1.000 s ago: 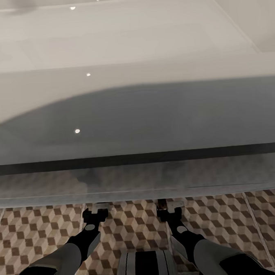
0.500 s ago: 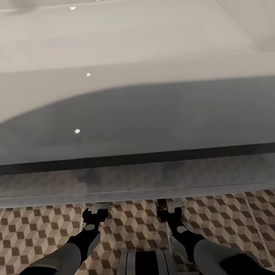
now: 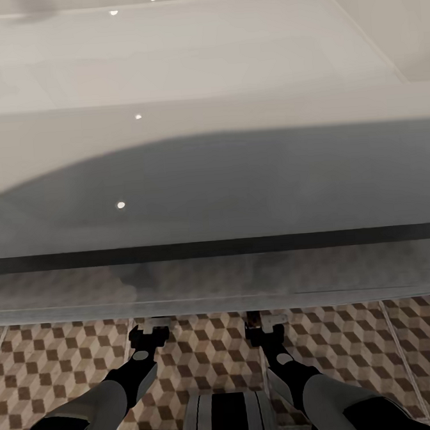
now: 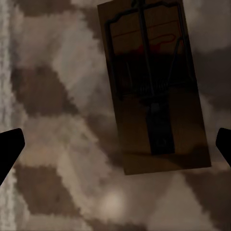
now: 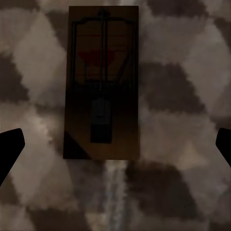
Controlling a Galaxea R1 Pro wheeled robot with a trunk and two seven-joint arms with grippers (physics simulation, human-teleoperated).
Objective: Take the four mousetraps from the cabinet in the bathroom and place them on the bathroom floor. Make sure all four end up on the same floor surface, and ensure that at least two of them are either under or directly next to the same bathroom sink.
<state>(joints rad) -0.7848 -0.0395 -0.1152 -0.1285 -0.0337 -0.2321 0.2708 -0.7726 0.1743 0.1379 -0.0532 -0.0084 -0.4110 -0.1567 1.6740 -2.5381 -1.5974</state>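
Two mousetraps point(image 4: 153, 86) point(image 5: 102, 82) on floor point(image 3: 58, 360)

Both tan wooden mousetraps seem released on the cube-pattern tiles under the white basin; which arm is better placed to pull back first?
Neither clearly. The left gripper and right gripper are both open, each over a tan wooden mousetrap lying flat on the cube-pattern tiles, their tips at the white basin's front edge.
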